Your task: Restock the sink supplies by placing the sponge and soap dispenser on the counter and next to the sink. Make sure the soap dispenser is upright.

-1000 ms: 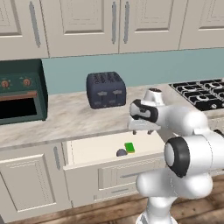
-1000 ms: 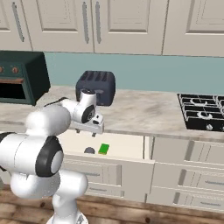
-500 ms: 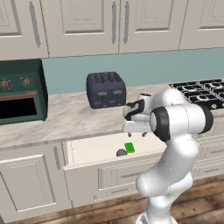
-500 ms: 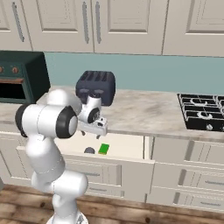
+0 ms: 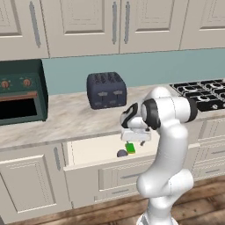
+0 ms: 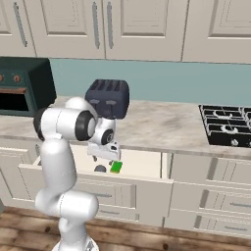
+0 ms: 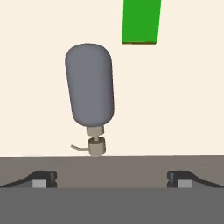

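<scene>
the finger tips [image 7: 43, 178] sit wide apart at 7 and 5 o'clock of the hand view with nothing between them, so the gripper [image 7: 112, 179] is open and empty above the open drawer [image 5: 94, 149]; to take the soap dispenser [image 7: 90, 85] well, i judge it should come down centred over the rounded body, not the thin nozzle that points back at 6 o'clock, and close across its narrow width. the hand view shows the bottle lying on its side with the sponge [image 7: 141, 21] just apart at 1 o'clock, while the base views show the gripper [image 5: 134, 139] low over the drawer below the counter [image 5: 74, 118], the toaster [image 5: 106, 89] behind at 11 o'clock, and no sink.
</scene>
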You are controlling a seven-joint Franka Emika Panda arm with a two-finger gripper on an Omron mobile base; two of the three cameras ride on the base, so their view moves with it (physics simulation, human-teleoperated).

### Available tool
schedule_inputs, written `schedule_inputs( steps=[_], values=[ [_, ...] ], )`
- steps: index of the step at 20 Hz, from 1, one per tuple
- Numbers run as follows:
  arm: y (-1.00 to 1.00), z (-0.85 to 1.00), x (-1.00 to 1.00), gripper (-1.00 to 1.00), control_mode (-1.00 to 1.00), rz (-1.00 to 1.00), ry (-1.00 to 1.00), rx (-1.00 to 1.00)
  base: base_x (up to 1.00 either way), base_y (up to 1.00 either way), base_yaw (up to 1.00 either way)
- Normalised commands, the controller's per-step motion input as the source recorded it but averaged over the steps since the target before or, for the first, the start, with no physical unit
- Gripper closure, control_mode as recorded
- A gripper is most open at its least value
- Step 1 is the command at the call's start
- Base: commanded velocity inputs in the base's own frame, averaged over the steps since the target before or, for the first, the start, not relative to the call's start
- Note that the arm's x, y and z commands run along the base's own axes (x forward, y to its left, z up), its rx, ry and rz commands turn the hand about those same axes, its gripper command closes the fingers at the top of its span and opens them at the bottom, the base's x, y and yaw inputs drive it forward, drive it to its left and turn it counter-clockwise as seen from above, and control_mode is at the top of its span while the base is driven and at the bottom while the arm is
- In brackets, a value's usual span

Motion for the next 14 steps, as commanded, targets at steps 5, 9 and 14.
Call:
schedule_inputs(
  steps=[5, 9, 14],
  values=[
    [0.0, -0.68, 0.0, -1.0, -1.0, 0.0, 0.1, 0.0, 0.0, 0.0, 0.0],
    [0.0, -0.6, -0.14, -1.0, -1.0, 0.0, 0.04, 0.0, 0.0, 0.0, 0.0],
    [0.0, -0.15, -0.44, -1.0, -1.0, 0.0, 0.04, 0.0, 0.0, 0.0, 0.0]
  ],
)
